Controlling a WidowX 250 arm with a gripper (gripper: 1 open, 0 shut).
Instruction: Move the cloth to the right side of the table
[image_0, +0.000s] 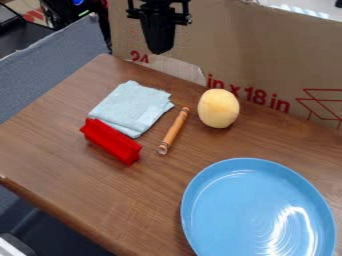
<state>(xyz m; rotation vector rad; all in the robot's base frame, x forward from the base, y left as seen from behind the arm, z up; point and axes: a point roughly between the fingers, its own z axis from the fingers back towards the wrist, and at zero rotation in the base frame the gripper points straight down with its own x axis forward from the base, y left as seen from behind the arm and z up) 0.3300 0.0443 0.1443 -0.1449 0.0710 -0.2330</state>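
Observation:
The cloth (131, 106), a small pale blue folded square, lies flat on the left half of the dark wood table (74, 165). My black gripper (159, 47) hangs well above the table behind the cloth's far edge, pointing down. Its fingers are shut together with nothing between them. It does not touch the cloth.
A red block (111, 141) lies just in front of the cloth. A wooden stick (173, 131) and a yellow ball (219, 108) lie to the cloth's right. A large blue plate (259, 211) fills the front right. A cardboard box (267, 60) stands along the back.

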